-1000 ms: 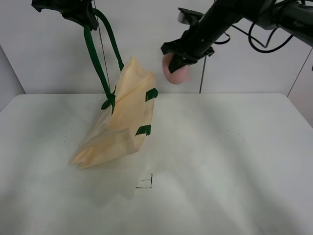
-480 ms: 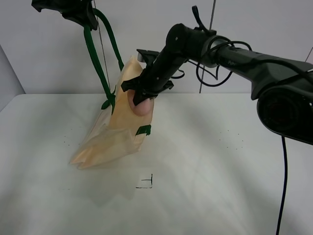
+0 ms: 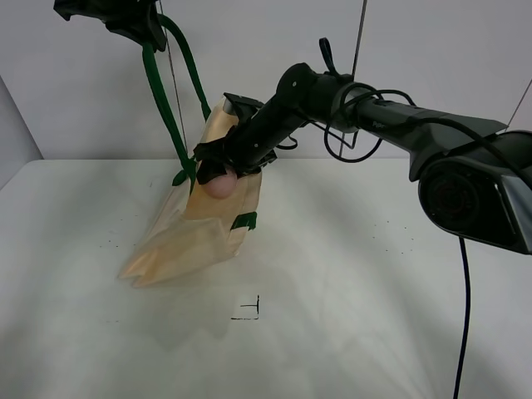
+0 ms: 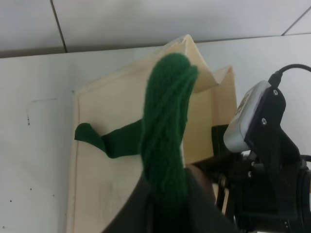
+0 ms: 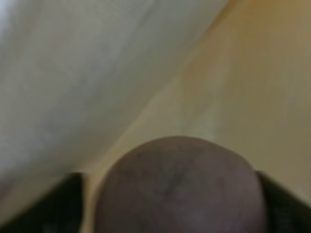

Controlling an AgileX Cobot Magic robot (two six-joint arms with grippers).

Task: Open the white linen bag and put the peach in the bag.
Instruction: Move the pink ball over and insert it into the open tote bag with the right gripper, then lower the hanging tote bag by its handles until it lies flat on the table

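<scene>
The white linen bag [image 3: 212, 216] hangs tilted over the table, lifted by its dark green handle [image 3: 162, 91]. My left gripper [image 3: 137, 25] is shut on that handle at the top left; the left wrist view shows the green strap [image 4: 167, 121] running down to the cream cloth [image 4: 107, 160]. My right gripper [image 3: 218, 173] reaches across to the bag's open mouth, shut on the pink peach [image 3: 219, 184]. In the right wrist view the peach [image 5: 177, 187] sits between the dark fingers [image 5: 53, 204], right against the cream cloth [image 5: 252, 82].
The bag's lower end rests on the white table [image 3: 349, 274]. A small black corner mark [image 3: 249, 312] lies in front of the bag. A white wall [image 3: 249, 50] stands behind. Cables [image 3: 349, 125] hang from the right arm.
My right gripper has carried the peach from above and right of the bag down and left into the bag's mouth. The left gripper and handle have stayed put.
</scene>
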